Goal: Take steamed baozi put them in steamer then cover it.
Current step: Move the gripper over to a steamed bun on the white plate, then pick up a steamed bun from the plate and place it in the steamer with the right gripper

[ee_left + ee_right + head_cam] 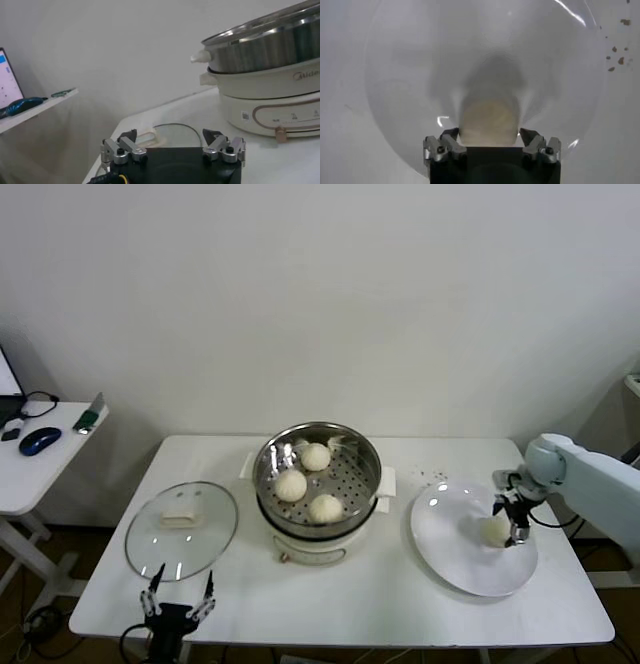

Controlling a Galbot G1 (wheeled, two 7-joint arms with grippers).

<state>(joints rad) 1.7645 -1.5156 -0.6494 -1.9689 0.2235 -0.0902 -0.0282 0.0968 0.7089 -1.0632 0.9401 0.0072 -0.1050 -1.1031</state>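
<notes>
Right claw (511, 524) lowered over last bun (496, 530) on plate (450, 544), fingers straddling it, wide open, grip not confirmed. Three buns already in steamer (318, 477). Left claw (178, 600) idle, wide open, near lid (181, 529) on surface (400, 604), ready for covering.

My right arm (600, 484) is smooth pale blue-white casing with a rounded joint, black cable below it. Both my grippers, left gripper (173, 145) and right gripper (490, 145), have black bodies, silver screwed knuckles, dark fingertips.

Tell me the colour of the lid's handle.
Cream; the handle on the glass cover shows best in the head view.
</notes>
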